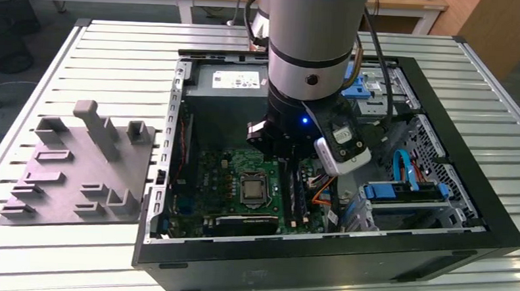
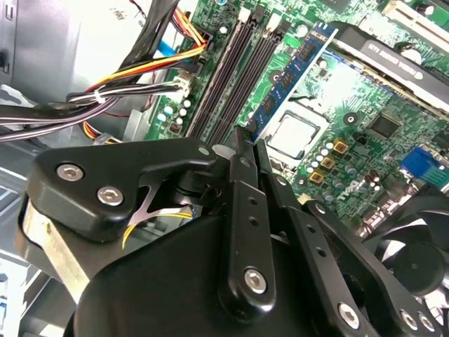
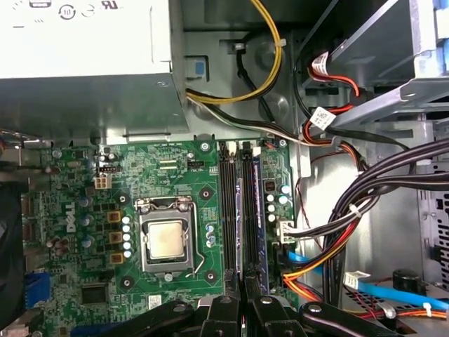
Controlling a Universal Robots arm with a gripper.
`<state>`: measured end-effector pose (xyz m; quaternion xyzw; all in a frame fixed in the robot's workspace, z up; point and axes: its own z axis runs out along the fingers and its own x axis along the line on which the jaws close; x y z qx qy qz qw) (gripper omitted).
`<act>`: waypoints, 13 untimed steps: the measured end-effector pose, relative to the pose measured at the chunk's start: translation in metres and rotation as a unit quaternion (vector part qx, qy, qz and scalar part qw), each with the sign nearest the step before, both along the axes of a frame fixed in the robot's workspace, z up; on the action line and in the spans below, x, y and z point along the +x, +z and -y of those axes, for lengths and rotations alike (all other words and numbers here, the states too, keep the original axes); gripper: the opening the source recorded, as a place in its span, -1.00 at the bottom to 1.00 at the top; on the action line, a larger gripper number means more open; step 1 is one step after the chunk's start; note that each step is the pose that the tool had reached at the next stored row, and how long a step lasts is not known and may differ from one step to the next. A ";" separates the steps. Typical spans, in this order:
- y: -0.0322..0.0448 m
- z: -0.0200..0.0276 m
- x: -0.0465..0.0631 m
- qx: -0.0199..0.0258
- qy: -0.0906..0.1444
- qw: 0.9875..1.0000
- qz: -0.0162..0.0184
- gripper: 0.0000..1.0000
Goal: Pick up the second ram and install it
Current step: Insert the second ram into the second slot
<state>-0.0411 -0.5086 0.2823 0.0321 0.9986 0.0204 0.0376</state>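
Though already inside the open black computer case (image 1: 325, 260), not clearly seated yet, by the look of it. Stands on edge as a thin blue-green second ram strip (image 2: 291, 70) along the dark memory slots (image 3: 228, 210) near the green motherboard's (image 3: 77, 175) cable-side edge. Pinched near its middle by the black metal gripper (image 2: 242, 139), fingers drawn narrow.

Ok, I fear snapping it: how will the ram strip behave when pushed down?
The second ram is a thin, flat board, so it is probably stiff along its length yet fragile if twisted. It looks light. The gripper seems to pinch its narrow edge, so it might tilt sideways.
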 end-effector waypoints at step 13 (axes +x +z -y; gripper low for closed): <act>-0.0086 0.0000 0.000 0.000 0.000 1.000 0.000 -0.73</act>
